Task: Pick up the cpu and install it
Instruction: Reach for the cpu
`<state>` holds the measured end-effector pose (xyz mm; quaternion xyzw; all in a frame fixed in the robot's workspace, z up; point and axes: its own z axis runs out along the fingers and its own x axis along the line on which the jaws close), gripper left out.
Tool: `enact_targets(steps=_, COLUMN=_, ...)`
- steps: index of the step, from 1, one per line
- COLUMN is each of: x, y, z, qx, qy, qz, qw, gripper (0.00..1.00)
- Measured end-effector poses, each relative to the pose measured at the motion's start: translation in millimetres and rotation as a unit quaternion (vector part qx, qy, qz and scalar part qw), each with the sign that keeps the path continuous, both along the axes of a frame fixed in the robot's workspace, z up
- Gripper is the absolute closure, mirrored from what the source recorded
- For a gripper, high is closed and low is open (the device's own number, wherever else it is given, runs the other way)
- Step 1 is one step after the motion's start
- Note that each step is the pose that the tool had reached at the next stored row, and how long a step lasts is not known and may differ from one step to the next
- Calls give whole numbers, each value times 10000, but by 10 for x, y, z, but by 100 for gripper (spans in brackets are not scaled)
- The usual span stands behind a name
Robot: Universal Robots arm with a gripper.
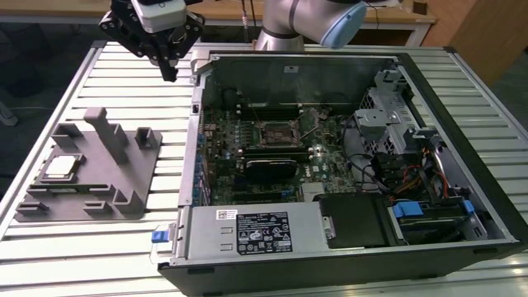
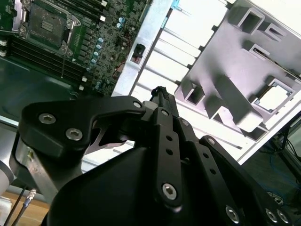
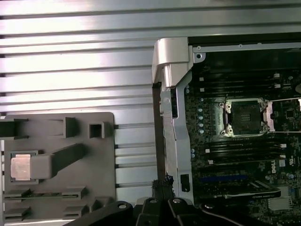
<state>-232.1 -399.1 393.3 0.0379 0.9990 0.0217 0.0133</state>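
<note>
One pair of jaws is all you have here, and it is empty. They are drawn together to a narrow point with nothing between them, and the fingertips (image 1: 172, 74) aim down from well above the slatted surface (image 1: 123, 86). Nearest below them is the upright side wall of the open computer case (image 1: 198, 117), and they hang just outside its far corner, on the exterior view's left of that wall. Beyond the wall, on the exterior view's right, the metal-framed socket (image 1: 276, 132) sits on the motherboard. Its centre looks dark and unfilled, so nothing is installed yet. On the other side of the jaws, toward the exterior view's lower left, the grey fixture (image 1: 95, 192) lies flat on the surface beside the case and apart from it. Farthest out is the cpu (image 1: 62, 167), in a shallow square seat near the fixture's outer edge, silvery top up and untouched. By my reading, the chip and the socket lie on opposite sides of the jaws, with the chip the more distant of the two. The chip is square, so it has no long axis to favour, and its edges run parallel to the fixture's. One tall fixture post (image 1: 106, 133) stands close to the straight line between the jaws and the chip.
</note>
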Motion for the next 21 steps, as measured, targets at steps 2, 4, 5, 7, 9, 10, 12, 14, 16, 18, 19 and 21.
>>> enact_targets(steps=2, x=-23, y=0, z=0, qx=0, qy=0, qz=0, qw=10000, gripper=89)
enact_targets(steps=4, x=-46, y=-1, z=0, qx=0, qy=0, qz=0, qw=10000, gripper=89)
enact_targets(steps=5, x=-59, y=-1, z=0, qx=0, qy=0, qz=0, qw=10000, gripper=89)
enact_targets(steps=7, x=-84, y=-1, z=0, qx=0, qy=0, qz=0, qw=10000, gripper=89)
enact_targets(steps=9, x=-111, y=-1, z=0, qx=0, qy=0, qz=0, qw=10000, gripper=89)
enact_targets(steps=10, x=-124, y=-2, z=0, qx=0, qy=0, qz=0, qw=10000, gripper=89)
enact_targets(steps=12, x=-150, y=-2, z=0, qx=0, qy=0, qz=0, qw=10000, gripper=89)
enact_targets(steps=14, x=-176, y=-2, z=0, qx=0, qy=0, qz=0, qw=10000, gripper=89)
enact_targets(steps=16, x=-202, y=-3, z=0, qx=0, qy=0, qz=0, qw=10000, gripper=89)
enact_targets(steps=18, x=-227, y=-3, z=0, qx=0, qy=0, qz=0, qw=10000, gripper=89)
enact_targets(steps=19, x=-240, y=-3, z=0, qx=0, qy=0, qz=0, qw=10000, gripper=89)
enact_targets(steps=21, x=-266, y=-4, z=0, qx=0, qy=0, qz=0, qw=10000, gripper=89)
